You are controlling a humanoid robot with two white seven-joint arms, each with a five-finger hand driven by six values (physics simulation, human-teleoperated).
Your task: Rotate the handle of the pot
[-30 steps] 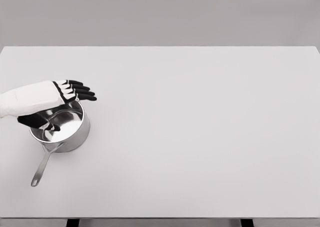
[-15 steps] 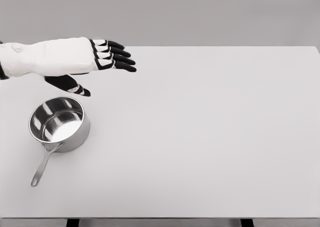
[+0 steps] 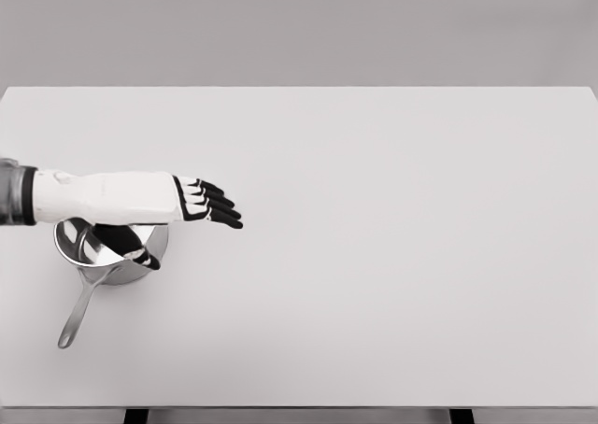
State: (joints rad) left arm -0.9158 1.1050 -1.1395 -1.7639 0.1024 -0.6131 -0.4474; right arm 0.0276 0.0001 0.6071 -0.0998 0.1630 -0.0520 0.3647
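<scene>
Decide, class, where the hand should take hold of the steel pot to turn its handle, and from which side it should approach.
Grip the long handle, probably near its free end. It sits raised above the table, sticking out from the pot toward the near-left edge, so coming from above and pinching across it looks best. The left hand hovers over the pot, fingers extended, holding nothing.

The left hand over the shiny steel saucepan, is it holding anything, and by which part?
Nothing is held. The white left hand lies above the shiny steel saucepan with fingers extended flat, its thumb over the bowl, and the long handle is untouched.
</scene>
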